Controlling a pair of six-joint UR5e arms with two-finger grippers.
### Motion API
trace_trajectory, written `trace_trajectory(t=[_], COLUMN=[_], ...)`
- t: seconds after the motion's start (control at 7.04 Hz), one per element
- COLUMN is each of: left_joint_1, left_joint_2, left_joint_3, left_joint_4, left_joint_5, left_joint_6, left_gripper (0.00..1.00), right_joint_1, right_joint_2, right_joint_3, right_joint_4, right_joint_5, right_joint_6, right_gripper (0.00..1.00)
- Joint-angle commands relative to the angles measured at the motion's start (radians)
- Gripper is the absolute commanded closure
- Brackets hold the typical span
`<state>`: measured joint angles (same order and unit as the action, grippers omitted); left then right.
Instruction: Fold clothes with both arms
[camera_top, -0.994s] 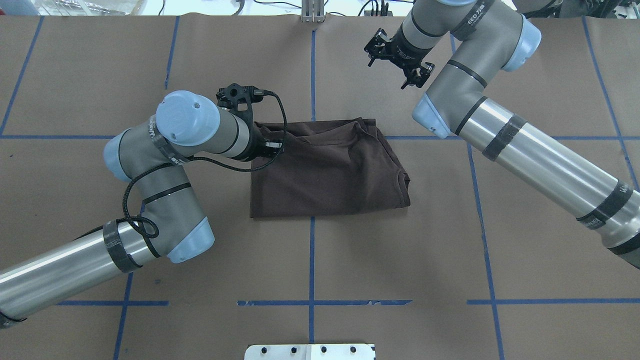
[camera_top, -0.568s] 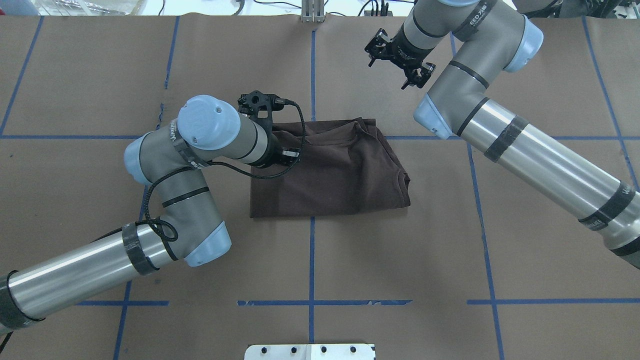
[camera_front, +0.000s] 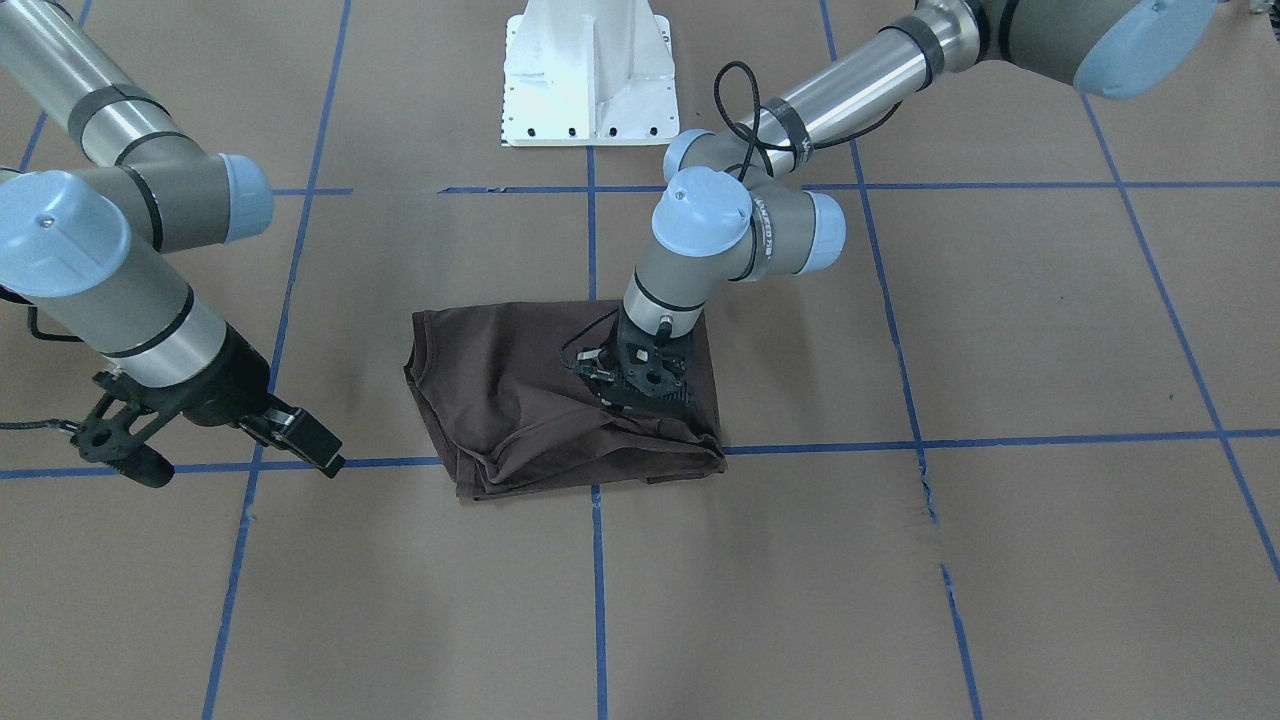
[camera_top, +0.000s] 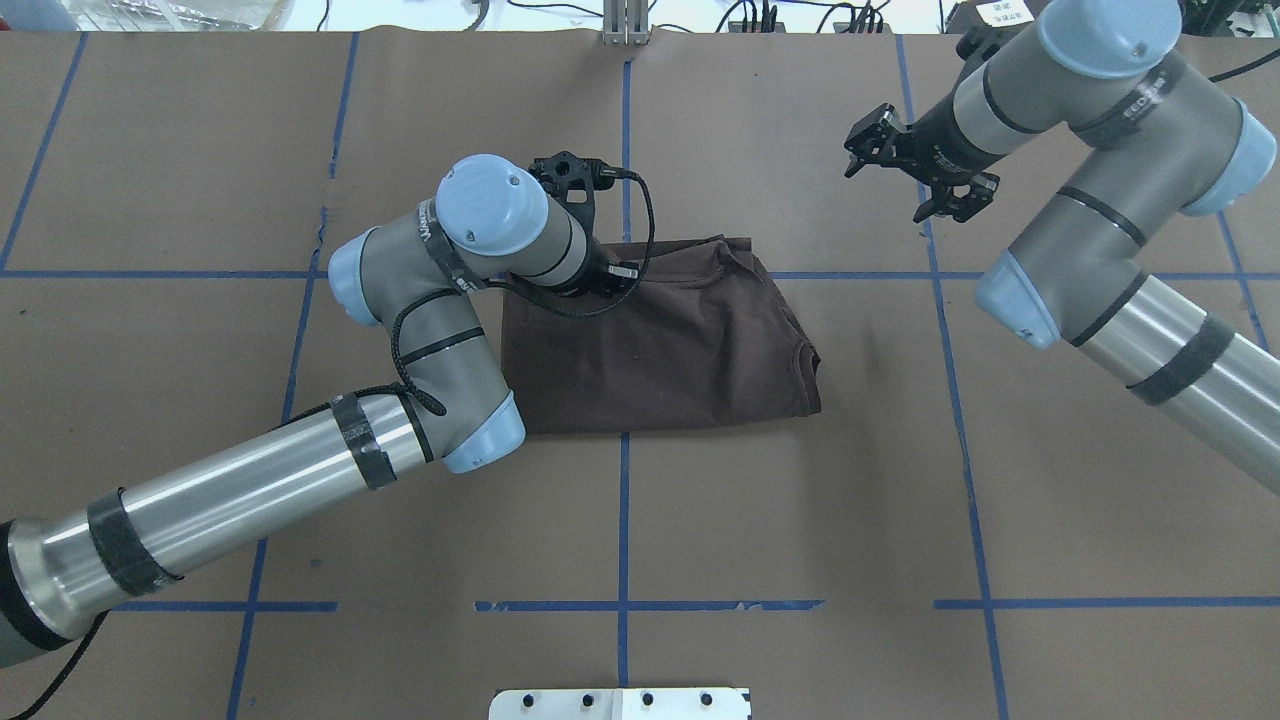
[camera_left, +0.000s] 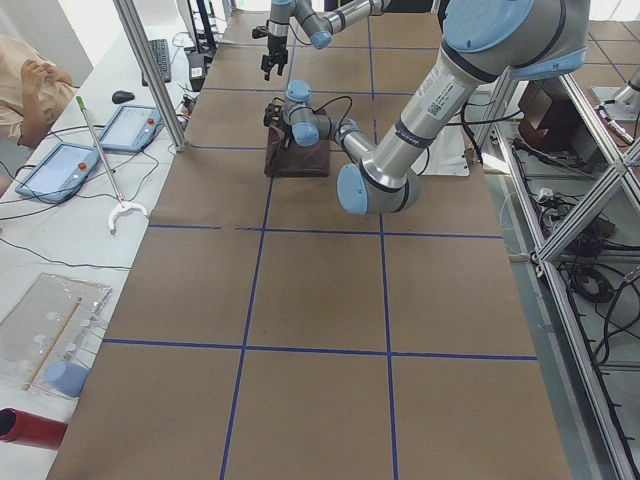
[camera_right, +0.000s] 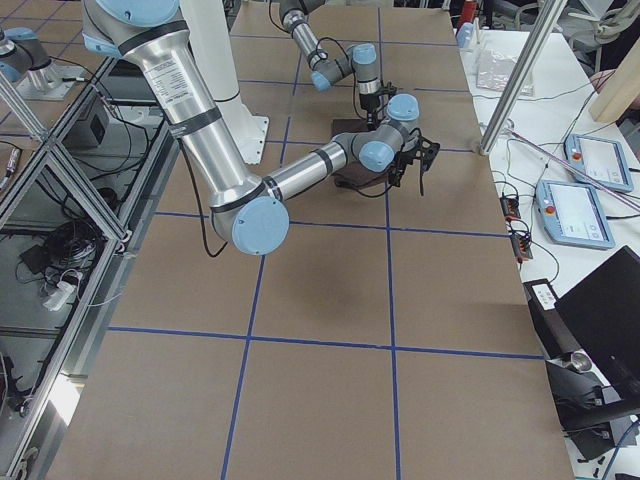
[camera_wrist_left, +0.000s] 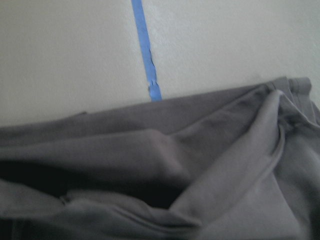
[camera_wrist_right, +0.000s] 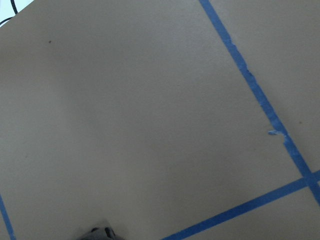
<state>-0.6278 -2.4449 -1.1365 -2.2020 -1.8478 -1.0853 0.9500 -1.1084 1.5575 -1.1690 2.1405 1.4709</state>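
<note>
1. Shirt position: the dark brown T-shirt (camera_top: 690, 350) lay folded into a rough rectangle near the middle of the table (camera_top: 800, 520), on brown paper, over a crossing of the blue tape lines (camera_top: 622, 500).
2. The curved neckline (camera_top: 803, 352) sat at the end of the shirt on the robot's right. The far edge was rumpled into loose folds.
3. The left arm (camera_top: 250, 480) reached in low, with its wrist bent down over the far left part of the shirt.
4. The left gripper (camera_front: 648, 402) was pressed onto the fabric near that far edge. Its fingertips were sunk in the folds, and the jaws were shut, but I could not tell whether they had cloth pinched between them.
5. The left wrist view showed only bunched brown fabric close up, with paper and one tape line beyond it.
6. The right arm (camera_top: 1090, 230) was raised over the far right part of the table, well apart from the shirt.
7. The right gripper (camera_front: 235, 462) hung above bare paper with its fingers spread wide and nothing between them.
8. The right wrist view showed mostly paper and tape.
9. A white pedestal base (camera_front: 590, 80) stood at the robot's side of the table.
</note>
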Motion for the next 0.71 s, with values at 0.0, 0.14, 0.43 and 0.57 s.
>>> trace_trajectory(t=[0.0, 0.14, 0.43, 0.57], left_joint_1=[-0.146, -0.173, -0.207, -0.243], left_joint_2=[-0.039, -0.037, -0.005, 0.076], left_joint_3=[0.133, 0.136, 0.123, 0.066], left_joint_4=[-0.085, -0.085, -0.085, -0.084], left_joint_5=[-0.005, -0.005, -0.008, -0.040], left_joint_6=[0.126, 0.152, 0.157, 0.160], left_gripper=[1.00, 1.00, 1.00, 1.00], right_joint_1=[0.009, 0.009, 0.041, 0.068], right_joint_2=[-0.044, -0.044, -0.057, -0.082], right_joint_3=[0.042, 0.041, 0.042, 0.042], right_joint_4=[-0.001, -0.001, -0.003, -0.003], right_joint_5=[0.012, 0.012, 0.013, 0.016], right_joint_6=[-0.017, -0.017, -0.020, -0.071], right_gripper=[0.00, 0.00, 0.00, 0.00])
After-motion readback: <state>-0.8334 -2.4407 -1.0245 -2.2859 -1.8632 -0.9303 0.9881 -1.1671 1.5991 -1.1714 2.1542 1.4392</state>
